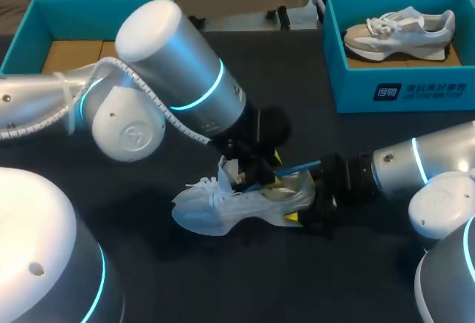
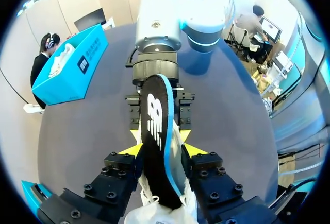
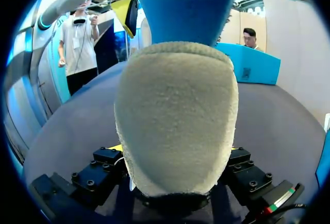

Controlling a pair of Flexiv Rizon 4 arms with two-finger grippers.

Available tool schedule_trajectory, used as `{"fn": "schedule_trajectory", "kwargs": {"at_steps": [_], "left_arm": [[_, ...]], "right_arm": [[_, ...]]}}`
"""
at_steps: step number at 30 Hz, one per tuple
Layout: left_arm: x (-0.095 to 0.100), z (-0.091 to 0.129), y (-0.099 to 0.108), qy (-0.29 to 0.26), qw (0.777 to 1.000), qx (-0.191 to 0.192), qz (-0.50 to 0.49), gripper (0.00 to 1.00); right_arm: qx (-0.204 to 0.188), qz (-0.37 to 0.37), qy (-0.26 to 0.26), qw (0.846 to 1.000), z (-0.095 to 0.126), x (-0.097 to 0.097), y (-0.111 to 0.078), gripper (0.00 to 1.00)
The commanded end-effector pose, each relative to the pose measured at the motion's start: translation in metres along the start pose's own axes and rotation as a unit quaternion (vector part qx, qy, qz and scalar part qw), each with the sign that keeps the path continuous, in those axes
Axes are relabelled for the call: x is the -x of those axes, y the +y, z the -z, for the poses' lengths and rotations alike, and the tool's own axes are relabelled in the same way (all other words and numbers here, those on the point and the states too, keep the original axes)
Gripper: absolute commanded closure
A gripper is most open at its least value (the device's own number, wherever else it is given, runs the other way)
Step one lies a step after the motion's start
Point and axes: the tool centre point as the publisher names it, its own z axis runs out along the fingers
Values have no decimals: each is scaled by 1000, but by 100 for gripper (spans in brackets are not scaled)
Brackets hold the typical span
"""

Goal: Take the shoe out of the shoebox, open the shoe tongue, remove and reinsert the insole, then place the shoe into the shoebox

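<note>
Right up close, my right gripper point(image 3: 175, 148) is squeezing the fuzzy heel of the white shoe point(image 3: 175, 116) from both sides. That heel is blocking nearly everything ahead of it. My left gripper point(image 2: 162, 149) is pinching the black insole point(image 2: 156, 126) with the blue edge, and both yellow tips are pressing on it. The insole is sticking out of the shoe's opening.

The shoe is lying near the middle of the dark table point(image 1: 223, 278), with its toe pointing to my left. My big left arm point(image 1: 178, 78) is reaching over it and hiding part of its top from above.

Farther back on my right, the blue shoebox point(image 1: 356, 85) is standing open, well apart from the shoe, and another pale shoe point(image 1: 401, 30) is lying inside it. Far back on my left, a second blue box point(image 1: 26, 33) is sitting with brown cardboard inside.
</note>
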Motion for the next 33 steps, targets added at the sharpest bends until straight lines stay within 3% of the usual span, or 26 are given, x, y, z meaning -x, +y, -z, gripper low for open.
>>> {"fn": "schedule_trajectory", "kwargs": {"at_steps": [1, 12, 13, 15, 16, 24, 33], "left_arm": [[1, -9, 3, -2, 1000, -18, -1, 54], [3, -24, -5, 4, 1000, -20, 3, 62], [3, -24, -6, 4, 1000, -19, 3, 66], [2, -25, -6, 4, 1000, -18, 3, 93], [2, -25, -5, 5, 1000, -17, 5, 100], [4, -6, -7, -8, 999, -33, 30, 100], [22, 34, -52, -26, 996, -62, 66, 100]], "right_arm": [[-4, -1, -1, 1000, -7, 0, -2, 100], [-4, -1, -1, 1000, -7, 0, -2, 100], [-4, -1, -1, 1000, -7, 0, -2, 100], [-4, -1, -1, 1000, -7, 0, -2, 100], [-4, -1, -1, 1000, -7, 0, -2, 100], [-4, -1, -1, 1000, -7, 0, -2, 100], [-4, -1, -1, 1000, -7, 0, -2, 100]]}}
